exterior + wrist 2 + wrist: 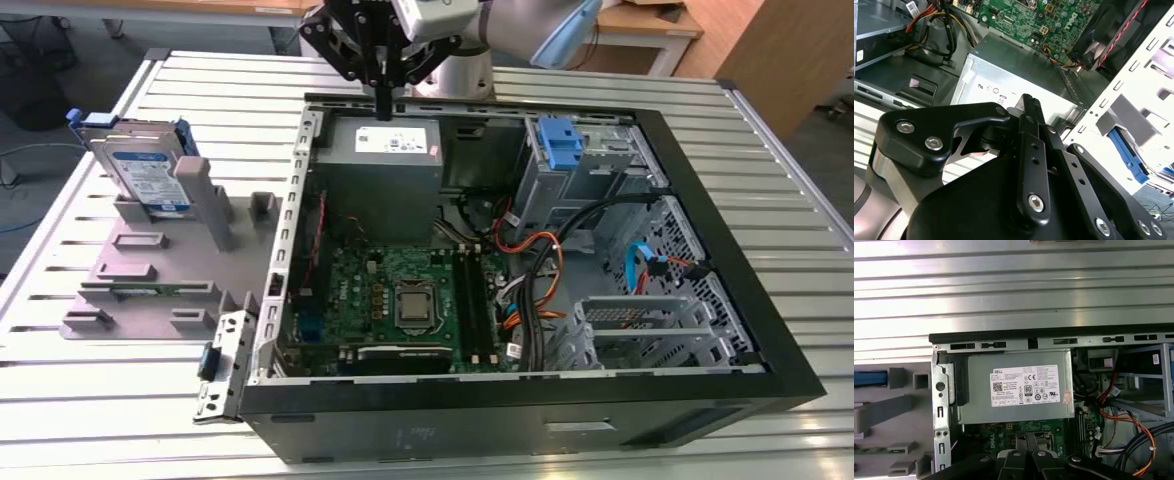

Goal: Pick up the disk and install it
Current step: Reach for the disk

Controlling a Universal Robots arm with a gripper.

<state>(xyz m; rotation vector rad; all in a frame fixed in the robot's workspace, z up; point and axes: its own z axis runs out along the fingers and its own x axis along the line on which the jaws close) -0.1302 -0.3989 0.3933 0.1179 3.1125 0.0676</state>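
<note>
Gripper, fingers together, above power supply in open computer case, disk propped in grey holder on counter

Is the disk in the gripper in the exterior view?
No, the disk stands in the grey holder outside the case, while the gripper hangs over the power supply.

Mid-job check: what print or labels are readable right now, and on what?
White sticker on the power-supply box: fine print too small to read.
Label on the disk: blurred, unreadable.
Motherboard markings: too small to read.
So no text to quote reliably.
</note>
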